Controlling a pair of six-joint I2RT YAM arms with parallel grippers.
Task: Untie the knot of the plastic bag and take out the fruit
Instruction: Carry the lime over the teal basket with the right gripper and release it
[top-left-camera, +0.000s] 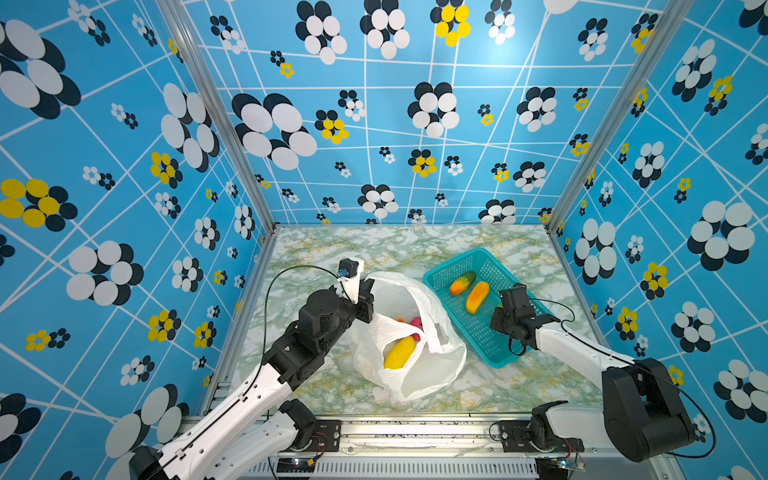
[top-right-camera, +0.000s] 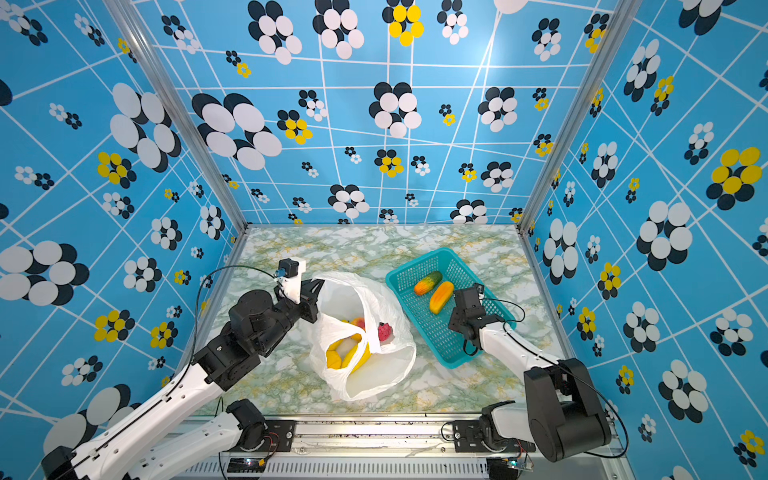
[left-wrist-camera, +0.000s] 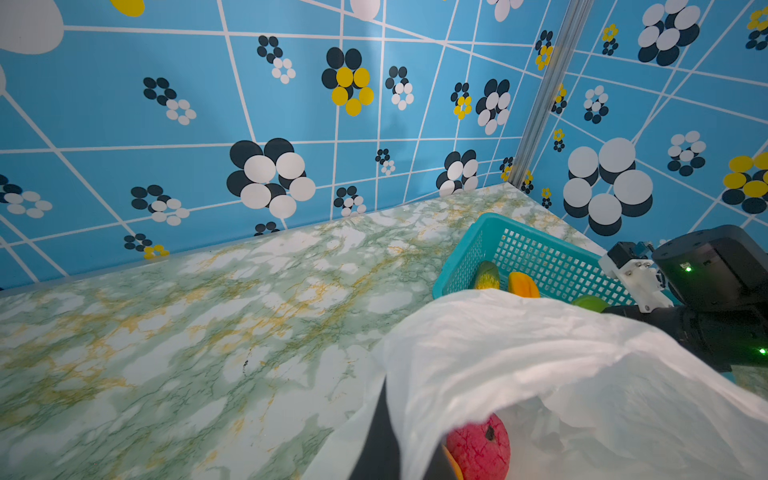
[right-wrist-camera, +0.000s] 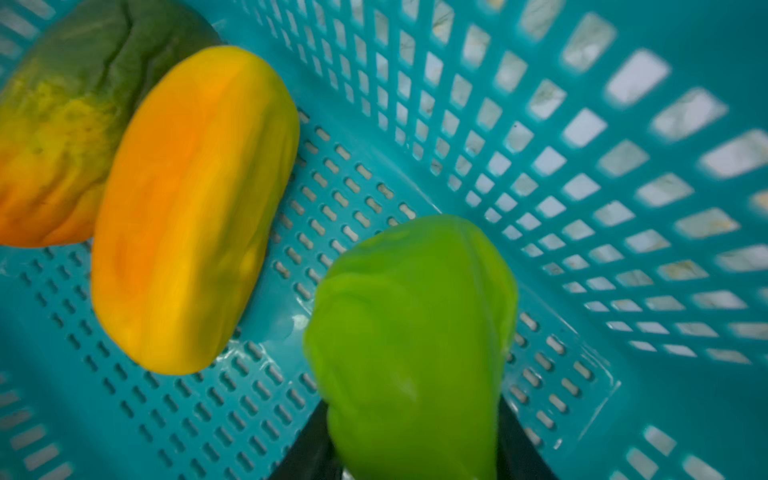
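Observation:
The white plastic bag lies on the table with its mouth open. The knot is out of view. Inside show a yellow fruit and a pinkish-red fruit. My left gripper is shut on the bag's far-left rim and holds the film up. My right gripper is low inside the basket, shut on a green fruit. In both top views its wrist hides most of that fruit.
The teal mesh basket stands right of the bag. It holds an orange-green oblong fruit and a yellow-orange one. Patterned blue walls close the table on three sides.

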